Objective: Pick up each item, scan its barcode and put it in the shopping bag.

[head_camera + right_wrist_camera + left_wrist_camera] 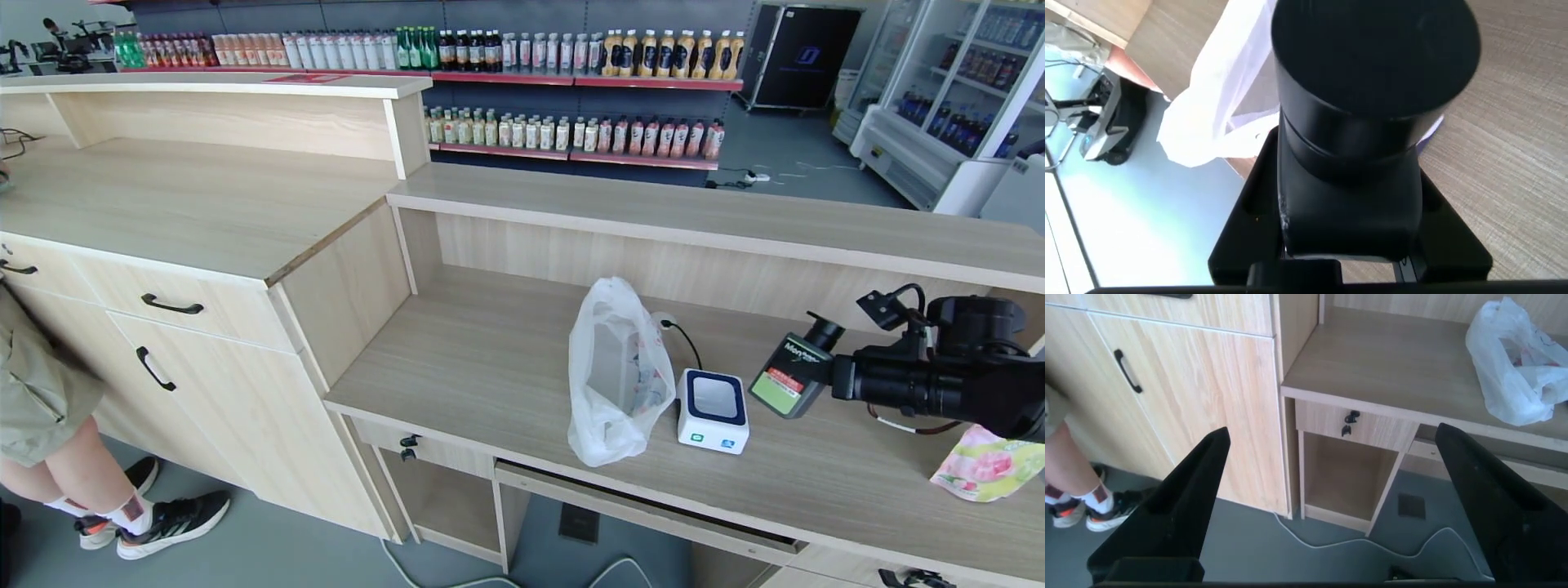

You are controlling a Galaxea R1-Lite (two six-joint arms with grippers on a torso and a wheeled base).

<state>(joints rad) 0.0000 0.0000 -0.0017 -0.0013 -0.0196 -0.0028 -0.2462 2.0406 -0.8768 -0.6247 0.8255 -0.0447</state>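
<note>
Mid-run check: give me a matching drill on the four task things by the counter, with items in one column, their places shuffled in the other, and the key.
Things
1. white plastic shopping bag
2. white box scanner with dark-rimmed window
3. black bottle with green label
4. pink flowered pouch

Places
A. gripped in the right tool, above the wooden counter
B. lying at the counter's right end
C. on the counter, between the bag and the bottle
D. on the counter, just left of the scanner

Pairs: 1-D, 2-C, 3-A, 4-B
</note>
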